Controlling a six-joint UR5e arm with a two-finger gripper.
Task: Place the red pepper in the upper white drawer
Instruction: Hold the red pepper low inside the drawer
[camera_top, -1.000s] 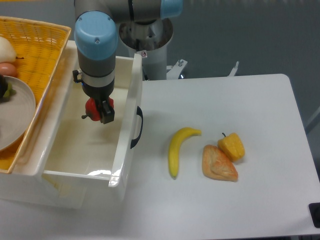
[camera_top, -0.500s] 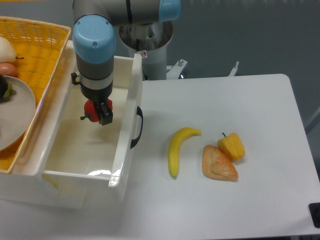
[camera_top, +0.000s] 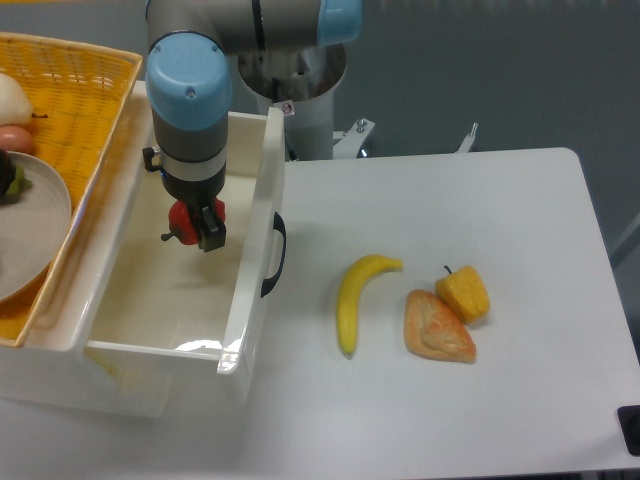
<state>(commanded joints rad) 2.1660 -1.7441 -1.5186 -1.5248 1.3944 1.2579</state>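
Claw pinching red pepper, hanging inside upper white drawer, above its floor, not touching it as far as you can see. Pick-up and carry done, judging by position. Left for you: lower a little, spread claw, let pepper settle on drawer floor, lift arm out without clipping right wall. Banana, yellow pepper, pastry untouched on tabletop. Wicker basket sits beside drawer's left wall.
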